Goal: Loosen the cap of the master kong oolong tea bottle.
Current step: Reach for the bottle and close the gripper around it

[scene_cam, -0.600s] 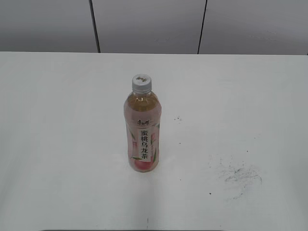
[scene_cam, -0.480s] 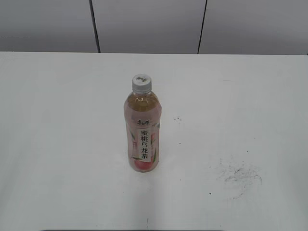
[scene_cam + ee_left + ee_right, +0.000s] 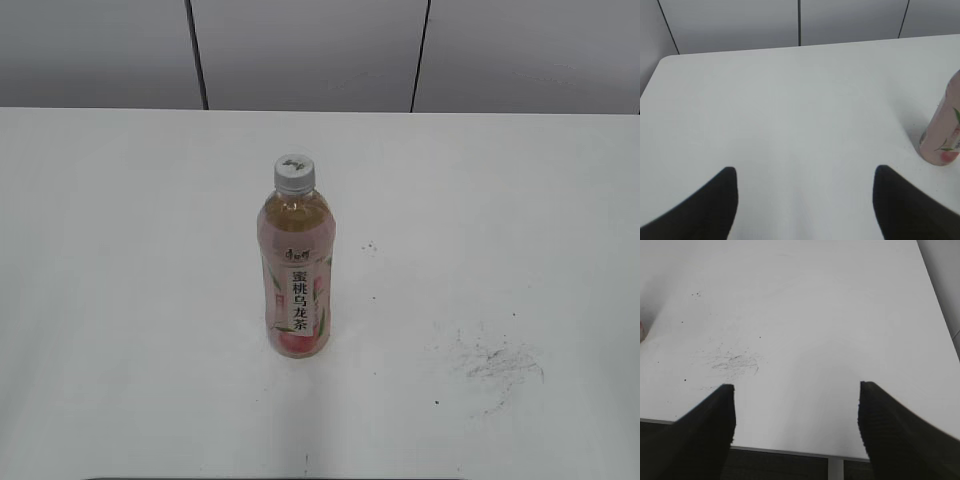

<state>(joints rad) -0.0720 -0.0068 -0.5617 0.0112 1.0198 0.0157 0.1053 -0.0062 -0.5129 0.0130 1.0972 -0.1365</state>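
Note:
The master kong oolong tea bottle (image 3: 296,265) stands upright near the middle of the white table, its pink label facing the exterior view. Its light-grey cap (image 3: 295,172) sits on the neck. The lower part of the bottle (image 3: 943,135) also shows at the right edge of the left wrist view. My left gripper (image 3: 805,172) is open over bare table, well to the left of the bottle, with nothing between its fingers. Above the table's front edge my right gripper (image 3: 796,390) is open and empty. Neither gripper appears in the exterior view.
The white table (image 3: 120,250) carries a dark scuffed patch (image 3: 500,365) at its front right, also seen as a scuff mark (image 3: 735,361) in the right wrist view. A grey panelled wall (image 3: 310,50) runs behind the table. The table's front edge (image 3: 790,452) lies just under the right gripper.

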